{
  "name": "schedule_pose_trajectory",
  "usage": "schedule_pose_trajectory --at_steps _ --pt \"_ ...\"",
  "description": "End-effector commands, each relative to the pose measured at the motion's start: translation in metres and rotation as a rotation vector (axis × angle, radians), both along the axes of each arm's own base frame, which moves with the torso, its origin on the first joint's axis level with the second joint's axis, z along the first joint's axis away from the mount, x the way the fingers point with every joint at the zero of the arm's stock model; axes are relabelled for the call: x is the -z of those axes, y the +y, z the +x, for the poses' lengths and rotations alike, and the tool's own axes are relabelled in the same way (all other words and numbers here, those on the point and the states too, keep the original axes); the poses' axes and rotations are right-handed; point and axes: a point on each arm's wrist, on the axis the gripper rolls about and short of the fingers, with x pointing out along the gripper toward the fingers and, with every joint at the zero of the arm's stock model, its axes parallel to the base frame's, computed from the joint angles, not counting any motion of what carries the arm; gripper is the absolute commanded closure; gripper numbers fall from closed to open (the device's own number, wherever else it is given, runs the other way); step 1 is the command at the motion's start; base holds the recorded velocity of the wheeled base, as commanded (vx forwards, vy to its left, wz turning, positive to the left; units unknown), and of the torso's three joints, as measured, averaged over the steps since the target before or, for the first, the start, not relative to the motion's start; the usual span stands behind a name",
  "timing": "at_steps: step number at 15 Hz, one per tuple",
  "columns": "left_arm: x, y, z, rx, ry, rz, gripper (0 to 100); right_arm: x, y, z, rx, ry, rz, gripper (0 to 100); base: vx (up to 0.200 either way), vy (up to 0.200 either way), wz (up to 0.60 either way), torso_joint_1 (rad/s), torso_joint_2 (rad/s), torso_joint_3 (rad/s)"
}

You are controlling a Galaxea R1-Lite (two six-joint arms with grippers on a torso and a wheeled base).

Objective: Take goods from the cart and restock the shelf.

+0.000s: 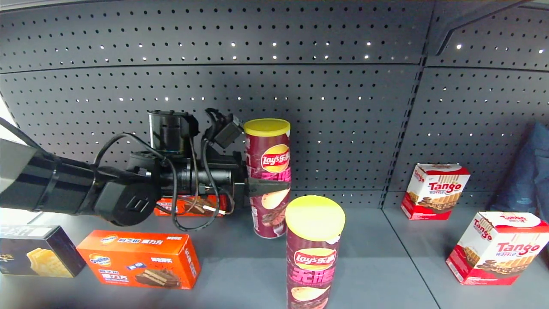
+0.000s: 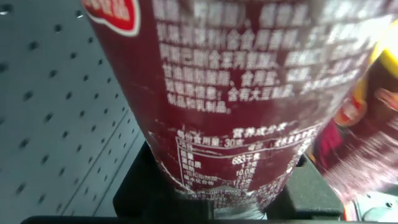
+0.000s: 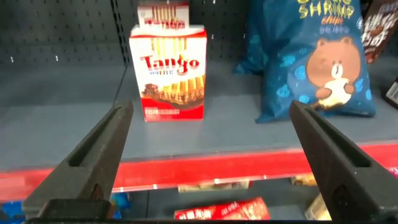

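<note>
Left gripper [image 1: 266,186] clamps the middle of an upright maroon, yellow-lidded chip can [image 1: 266,146] low over the shelf [image 1: 377,257]; a twin can [image 1: 314,253] stands just beside it. Right gripper [image 3: 211,107] gapes wide, empty, facing a wafer box [image 3: 168,71].

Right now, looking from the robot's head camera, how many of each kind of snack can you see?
Chip cans: 2, one in the left gripper
Wafer boxes: 2
Orange cake boxes: 2
Dark box: 1
Blue bag: 1
Total: 8
</note>
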Motion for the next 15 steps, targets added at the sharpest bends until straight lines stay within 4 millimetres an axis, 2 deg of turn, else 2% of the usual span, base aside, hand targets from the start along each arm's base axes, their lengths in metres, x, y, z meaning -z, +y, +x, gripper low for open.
schedule_pose_trajectory --at_steps 1,6,9,15 --pt "0.01 -0.01 0.01 0.017 0.013 0.006 100 0.001 0.0 0.002 0.001 0.001 0.0 0 0.0 0.0 0.0 0.0 0.0 0.0" --pt "0.028 -0.016 0.022 0.026 -0.024 0.02 100 0.001 0.0 0.003 0.0 0.001 0.0 0 0.0 0.0 0.0 0.0 0.0 0.0" --pt "0.029 -0.018 0.03 0.025 -0.036 0.016 100 0.002 0.0 0.003 0.0 0.003 0.0 0 0.0 0.0 0.0 0.0 0.0 0.0" --pt "0.035 -0.021 0.034 0.026 -0.029 0.019 100 0.005 0.001 0.004 0.0 0.015 -0.002 0 0.0 0.0 0.0 0.0 0.0 0.0"
